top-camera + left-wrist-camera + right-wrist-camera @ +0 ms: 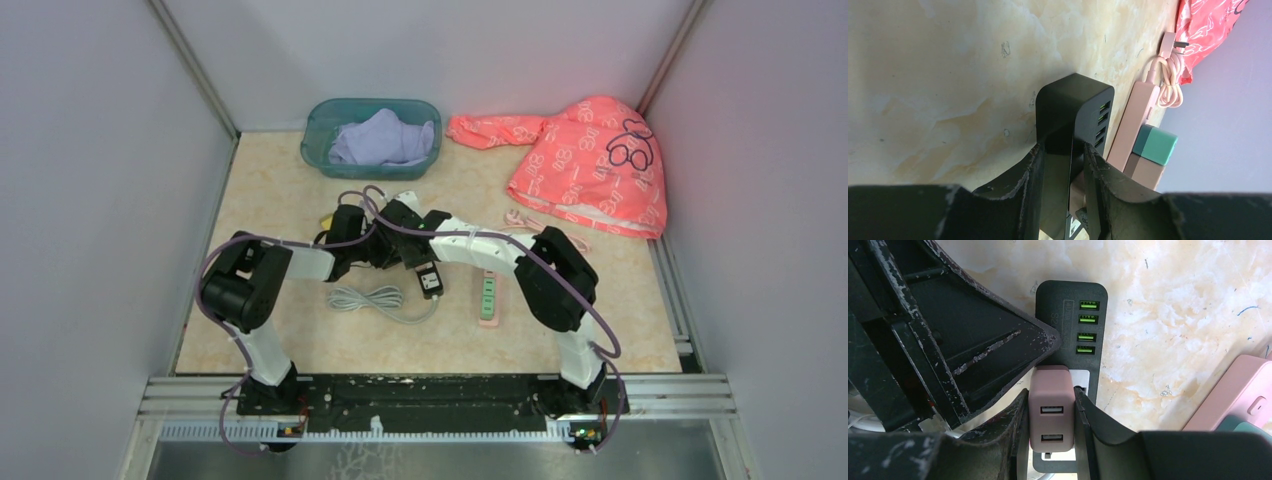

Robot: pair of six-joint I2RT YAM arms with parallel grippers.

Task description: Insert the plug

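Pink plug (1050, 410) sits clamped between the fingers of our right gripper (1050, 404), its two USB slots facing the wrist camera. It hangs over the white socket panel of the black power strip (1068, 292), at 6 o'clock from the strip's four green ports. We cannot tell whether its prongs are seated. Our left gripper (1063, 150) is clenched on the sides of the same black strip, which lies on the marbled table (280, 190). From above, both wrists meet near the table's centre. A pink power strip (489, 297) lies just at 3 o'clock of the black one, a coiled grey cable (370, 298) at 9 o'clock.
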